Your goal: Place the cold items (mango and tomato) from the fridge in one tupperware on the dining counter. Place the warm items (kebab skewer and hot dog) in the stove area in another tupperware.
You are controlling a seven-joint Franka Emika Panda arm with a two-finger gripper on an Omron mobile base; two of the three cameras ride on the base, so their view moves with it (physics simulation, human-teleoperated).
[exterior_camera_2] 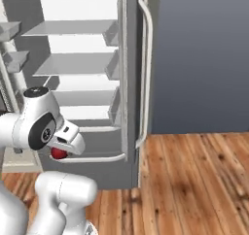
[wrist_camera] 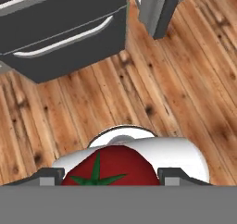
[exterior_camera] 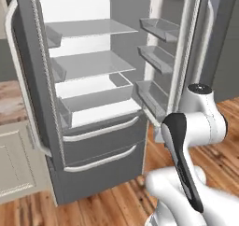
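Tomato (wrist_camera: 109, 166) clamped between the jaws of the gripper (wrist_camera: 110, 176), seen red beneath the wrist in the right base view, clear of the fridge (exterior_camera: 98, 155); fridge doors stand open, shelves (exterior_camera: 88, 61) bare; hand points down at the wooden floor (wrist_camera: 162, 93). For the carry to the dining counter: hold the grip steady; keep the fruit level; swing the arm clear of the open door (exterior_camera: 175, 43) before the base turns.

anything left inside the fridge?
The open fridge shows bare white shelves and bare door bins. The two lower drawers are shut, so their contents are hidden. The tomato sits between the gripper's fingers, over the wood floor.
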